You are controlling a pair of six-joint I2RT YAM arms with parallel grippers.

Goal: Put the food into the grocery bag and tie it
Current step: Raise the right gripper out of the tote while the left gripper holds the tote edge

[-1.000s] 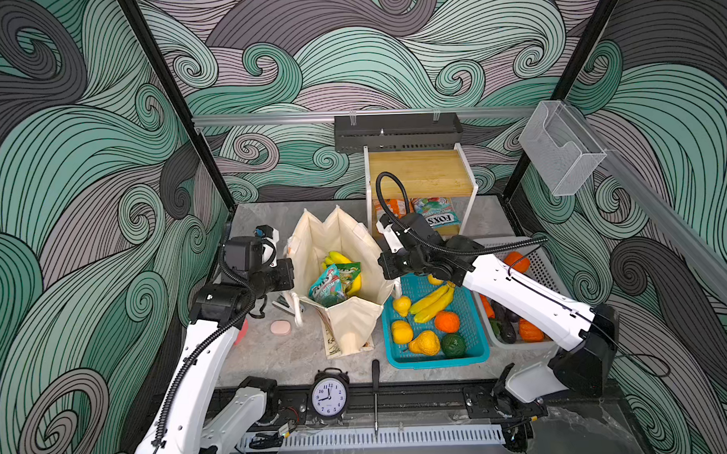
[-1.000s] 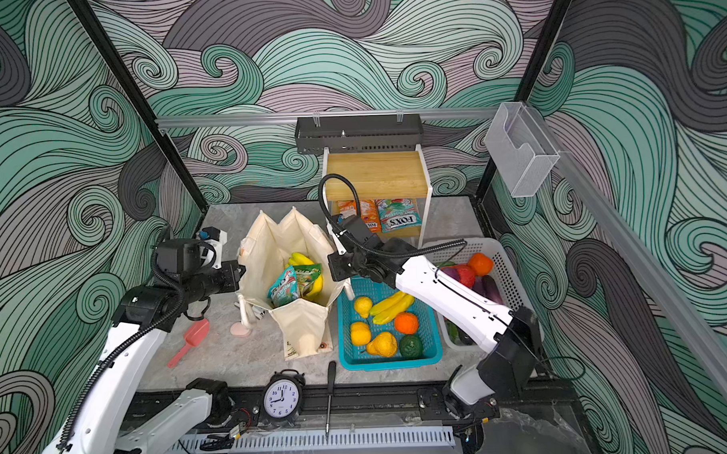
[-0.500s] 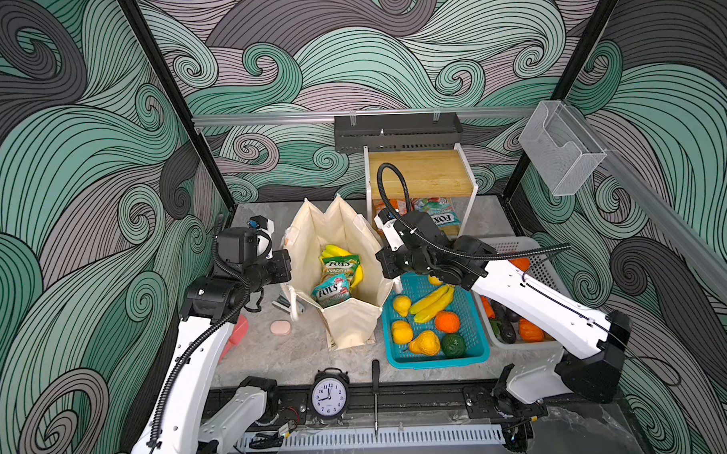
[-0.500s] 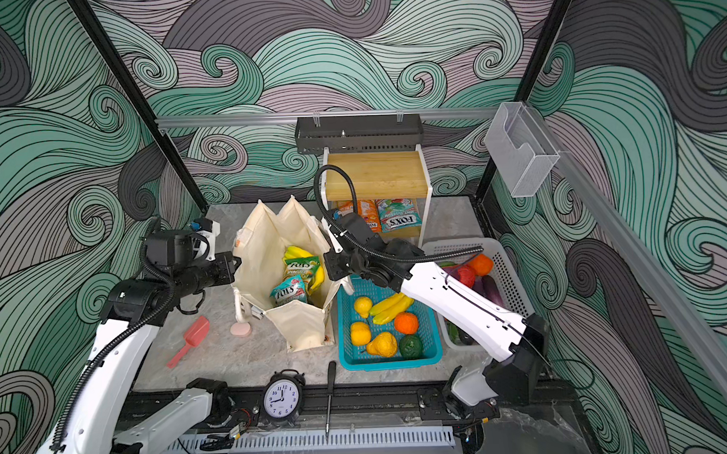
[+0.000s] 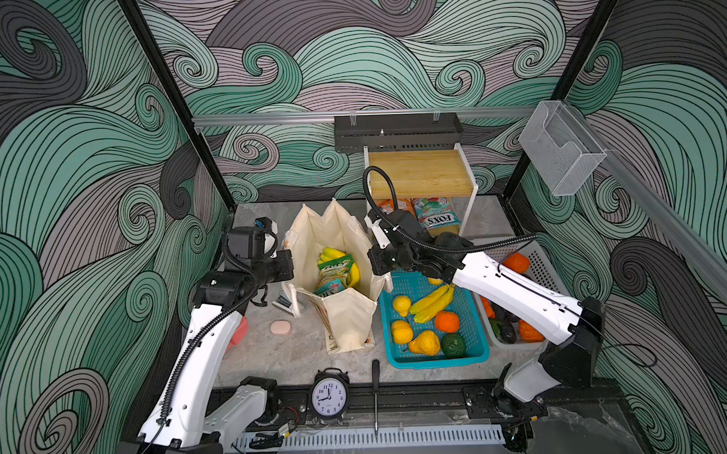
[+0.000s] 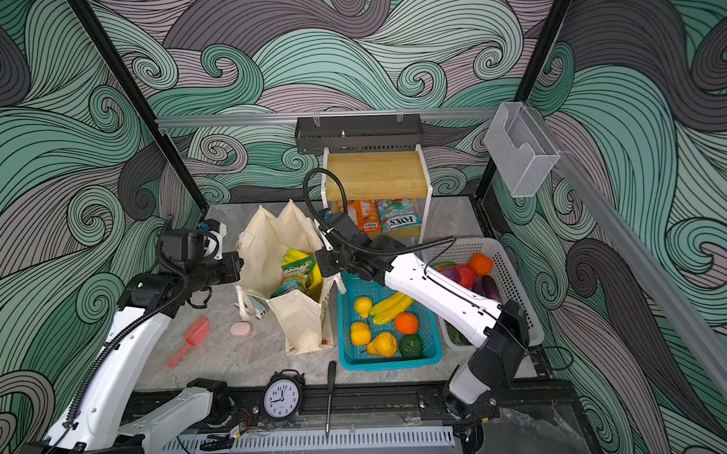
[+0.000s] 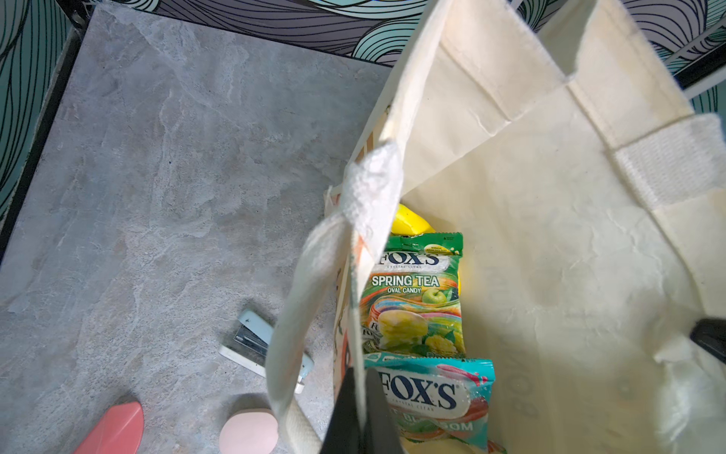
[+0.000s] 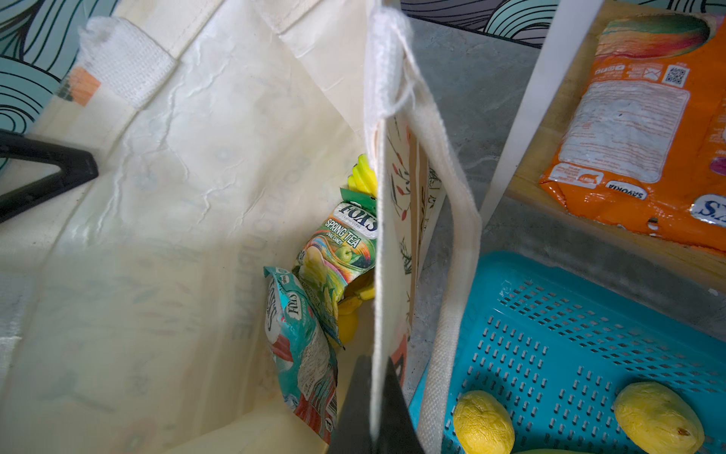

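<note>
1. Cream canvas bag (image 5: 350,324) (image 6: 303,325) stands upright on the table (image 5: 299,355), mouth facing up and spread wide.
2. In both top views the mouth's long axis runs from the back wall toward the front edge, slanting a little to the right as it comes forward. The two broad walls face left and right. The far end is folded into two peaks, and the near end is creased inward.
3. Left gripper (image 7: 359,397) is clamped on the rim of the bag's left wall, with the canvas pinched between its black fingers.
4. Right gripper (image 8: 375,393) is likewise closed on the rim of the right wall, so the bag sits between the two grippers.
5. Left handle (image 7: 298,298) hangs down outside its wall, and the right handle (image 8: 455,236) hangs outside its wall too.
6. Inside at the bottom, a green packet (image 7: 416,298) (image 5: 335,270) lies with its long axis along the bag's length, its printed header toward the back.
7. Teal packet (image 7: 432,397) (image 8: 302,346) sits just in front of it, overlapping its near end and tilted on edge.
8. Banana (image 7: 408,224) (image 5: 333,252) is partly under the green packet and pokes out at the back end.
9. All three lie about midway between the right wall and the left.
10. Teal basket (image 5: 480,348) is just beside the bag on the right. A stapler (image 7: 251,346) lies on the table by the left wall.
</note>
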